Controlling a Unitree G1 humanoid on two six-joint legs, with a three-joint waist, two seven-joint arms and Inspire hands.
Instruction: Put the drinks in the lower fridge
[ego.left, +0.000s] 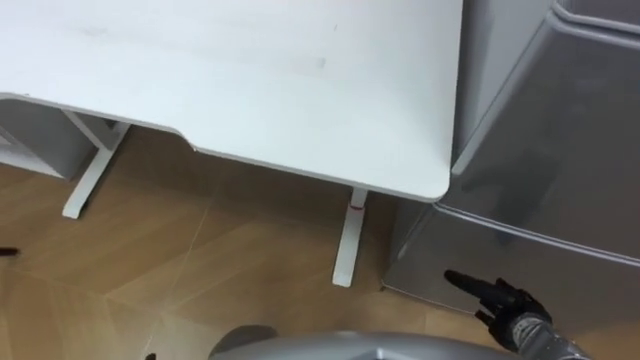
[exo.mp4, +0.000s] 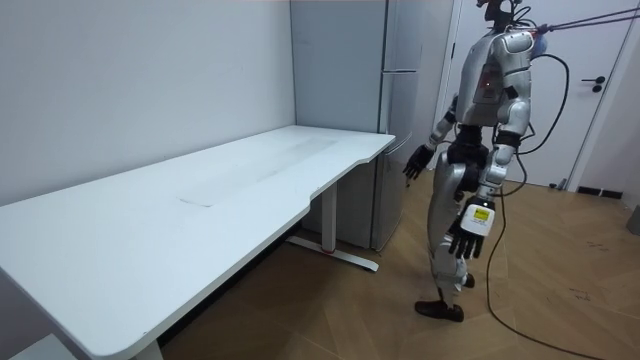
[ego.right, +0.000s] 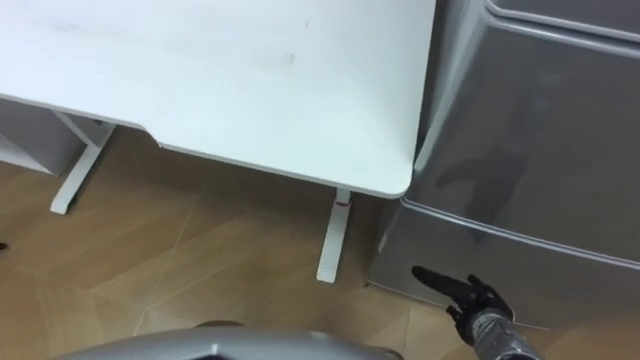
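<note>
The grey fridge (exo.mp4: 400, 60) stands at the far end of the white table, all three of its doors closed. Its lower door (ego.left: 480, 260) (ego.right: 470, 250) starts below a seam at about table height. My right hand (ego.left: 495, 297) (ego.right: 465, 292) is open, dark fingers stretched out close in front of the lower door's bottom part, holding nothing. In the room view this right hand (exo.mp4: 415, 160) is raised toward the fridge, while my left hand (exo.mp4: 470, 225) hangs open by my side. I stand on the wooden floor, just off the table's corner, facing the table.
The white table (ego.left: 250, 90) (exo.mp4: 200, 220) runs along the wall in front of me, its rounded corner almost touching the fridge. A white table leg (ego.left: 350, 240) stands near the fridge. A white room door (exo.mp4: 600, 90) is behind me.
</note>
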